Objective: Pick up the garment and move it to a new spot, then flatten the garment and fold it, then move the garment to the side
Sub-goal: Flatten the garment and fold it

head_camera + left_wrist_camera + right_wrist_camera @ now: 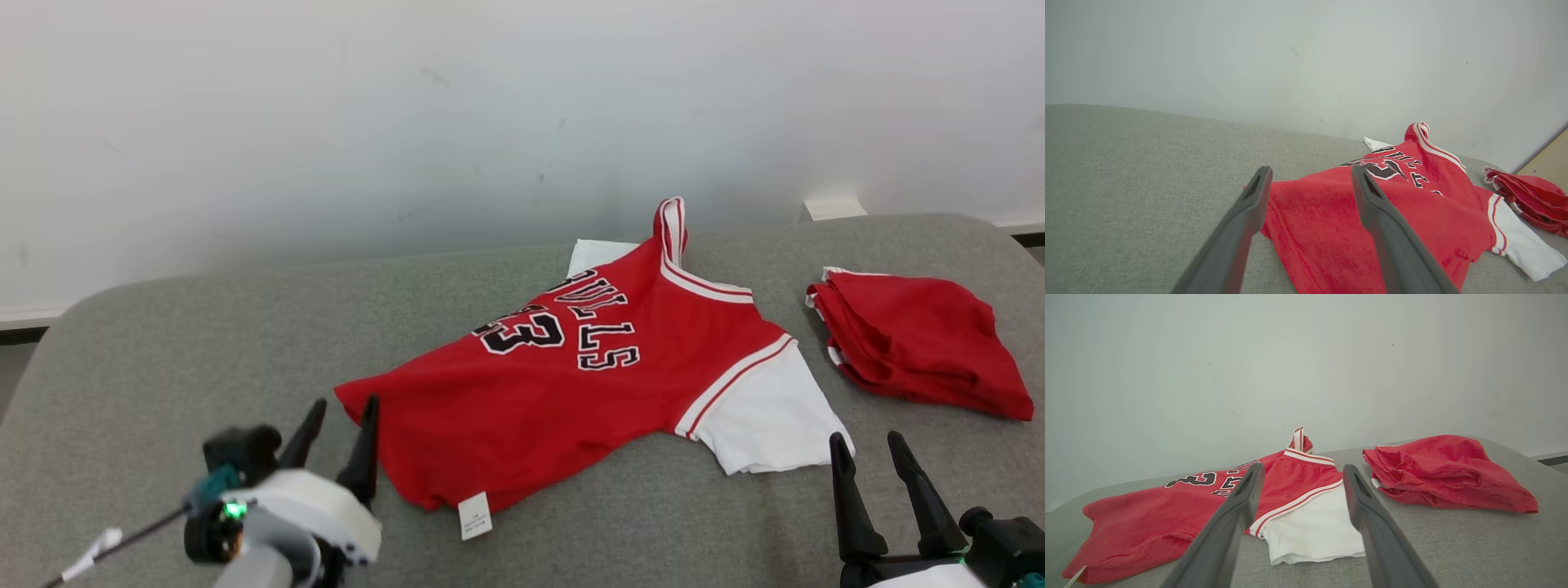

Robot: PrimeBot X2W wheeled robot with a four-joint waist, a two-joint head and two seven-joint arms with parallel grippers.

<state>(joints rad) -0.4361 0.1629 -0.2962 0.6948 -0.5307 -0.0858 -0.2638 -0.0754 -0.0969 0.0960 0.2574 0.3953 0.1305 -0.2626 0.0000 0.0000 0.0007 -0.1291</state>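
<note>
The garment (563, 384) is a red jersey with white sleeves and black lettering, spread roughly flat and slanted on the grey cushion (180, 351). One shoulder strap stands up at its far end. My left gripper (344, 408) hovers open just beside the hem corner, nothing between its fingers; the left wrist view has that corner (1306, 212) lying past the open fingertips. My right gripper (869, 447) is open near the white sleeve (771, 420), apart from it. In the right wrist view the sleeve (1314, 526) lies between and beyond the fingers.
A second red garment (914, 343) lies bunched on the cushion to the right, also in the right wrist view as a red garment (1445, 473). A pale wall (490, 122) rises directly behind the cushion. A white tag (475, 516) hangs off the jersey's near hem.
</note>
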